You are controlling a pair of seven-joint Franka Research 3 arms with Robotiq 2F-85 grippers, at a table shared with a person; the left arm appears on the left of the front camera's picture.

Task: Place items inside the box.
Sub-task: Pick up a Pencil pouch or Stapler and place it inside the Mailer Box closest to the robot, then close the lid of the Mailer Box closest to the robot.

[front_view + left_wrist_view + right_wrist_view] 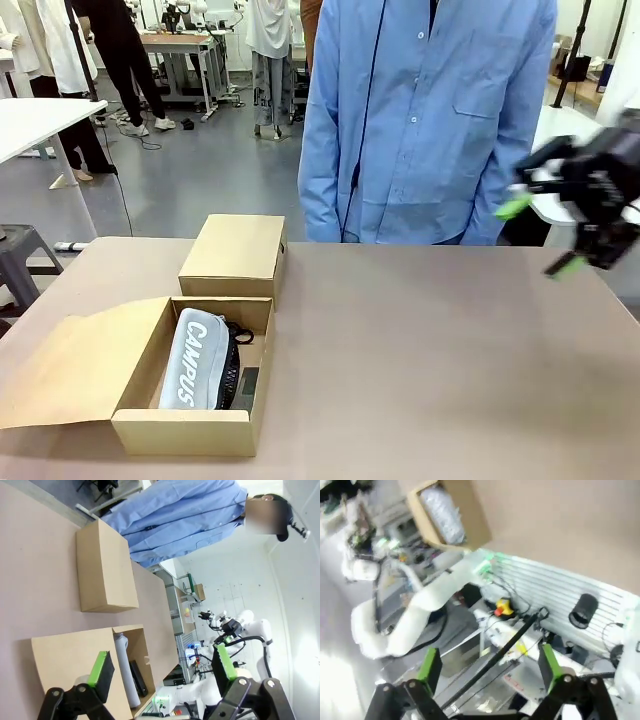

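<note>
The open cardboard box [145, 425] sits at the table's near left with its flap [60, 365] laid out to the left. Inside lies the grey "CAMPUS" pencil case [192, 360], with dark items [232, 372] pressed against its right side; I cannot tell what they are. My right gripper [542, 236] hangs blurred above the table's far right edge, open and empty. In the right wrist view the right gripper [489, 667] stands open and tilted, the box [470, 527] far off. My left gripper [162, 666] is open and points nearly level, not above the box [70, 655].
A smaller closed cardboard box [235, 255] stands just behind the open one. A person in a blue shirt [430, 120] stands at the far side, hands not shown. The brown tabletop [430, 370] stretches bare to the right of the boxes.
</note>
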